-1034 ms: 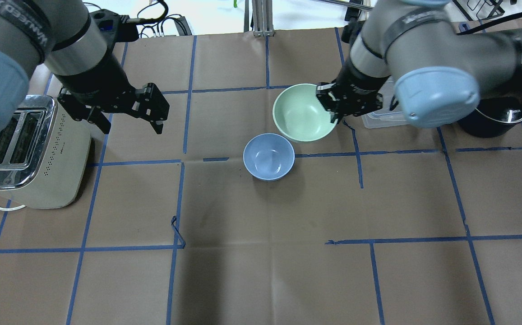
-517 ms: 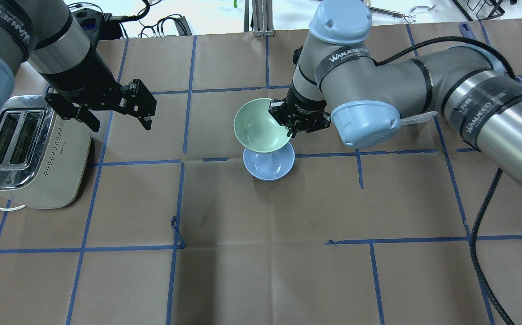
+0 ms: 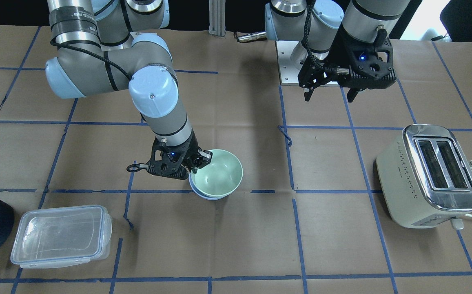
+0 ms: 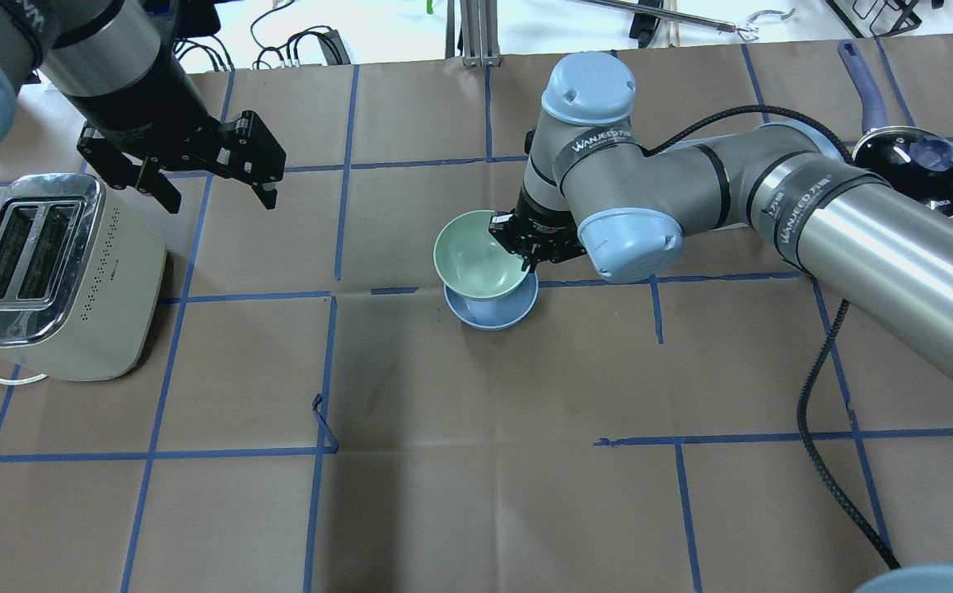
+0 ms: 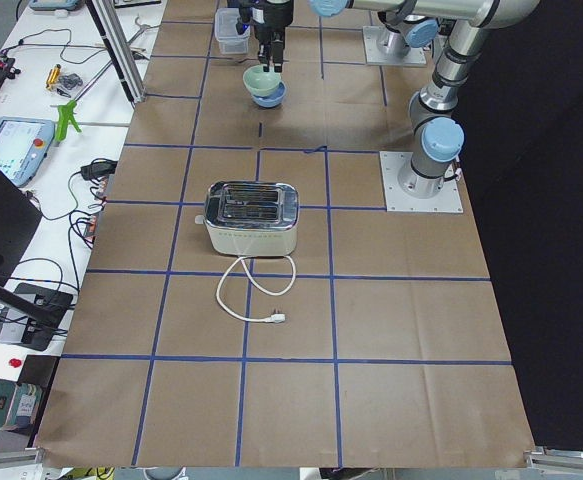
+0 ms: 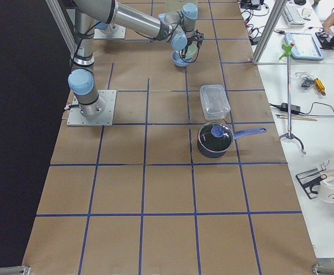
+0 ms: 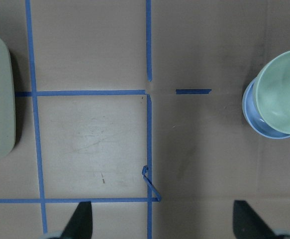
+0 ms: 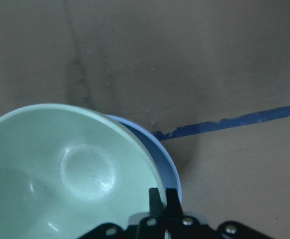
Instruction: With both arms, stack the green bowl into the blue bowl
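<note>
The green bowl [image 4: 474, 263] sits in the mouth of the blue bowl [image 4: 494, 314] at mid-table, tilted a little; I cannot tell if it rests fully. My right gripper [image 4: 520, 252] is shut on the green bowl's rim on its right side. In the front view the green bowl [image 3: 218, 174] covers the blue bowl [image 3: 204, 195] except its lower edge, with the right gripper [image 3: 195, 163] beside it. The right wrist view shows the green bowl [image 8: 70, 174] inside the blue rim [image 8: 170, 164]. My left gripper [image 4: 217, 194] is open and empty, high over the table's far left.
A cream toaster [image 4: 48, 272] stands at the left. A clear lidded container [image 3: 60, 234] and a dark pot [image 4: 914, 167] stand on the right arm's side. The right arm's cable [image 4: 834, 387] hangs over the table's right part.
My right arm carried the green bowl left and down from beside the blue bowl into its mouth. My left gripper stayed nearly in place, still open.
</note>
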